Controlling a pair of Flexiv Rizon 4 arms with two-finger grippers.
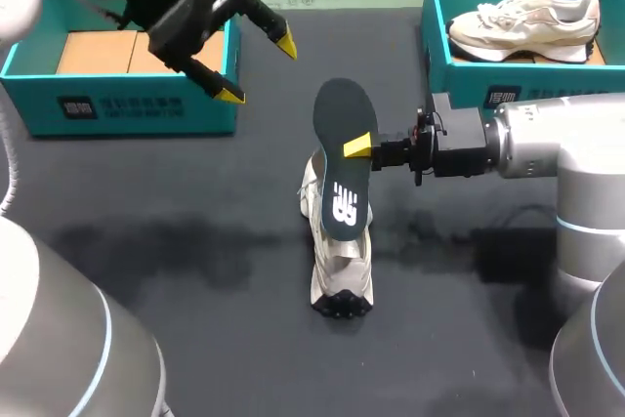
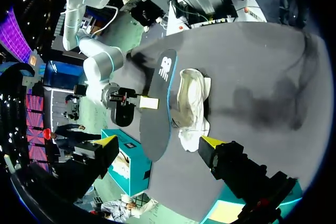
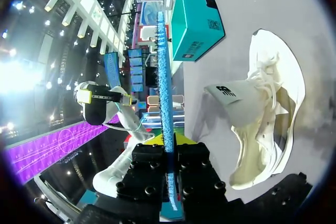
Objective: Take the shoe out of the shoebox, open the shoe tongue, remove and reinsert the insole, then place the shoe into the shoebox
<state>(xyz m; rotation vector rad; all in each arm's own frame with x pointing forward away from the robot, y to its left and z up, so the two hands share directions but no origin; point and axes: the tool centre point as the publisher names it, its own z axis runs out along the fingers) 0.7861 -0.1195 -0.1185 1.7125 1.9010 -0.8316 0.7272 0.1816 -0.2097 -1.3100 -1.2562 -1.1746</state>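
By my reading I'm about halfway: the shoe (image 1: pixel 342 261) is out of its box and lies on the dark bench (image 1: pixel 176 202), well apart from both boxes. The right wrist view shows its tongue pulled back and the mouth gaping. The insole (image 1: pixel 342 109) is out too, so what's left is to slide it back in and return the shoe to the shoebox (image 1: pixel 127 109), the empty teal one at my left. My right fingers (image 1: pixel 356 146) are pinching the insole by its edge, one on each face, holding it roughly level, well above the shoe. My left fingers (image 1: pixel 285 45) are spread wide and hold nothing, hanging over the near corner of the empty shoebox, pointing toward the insole.
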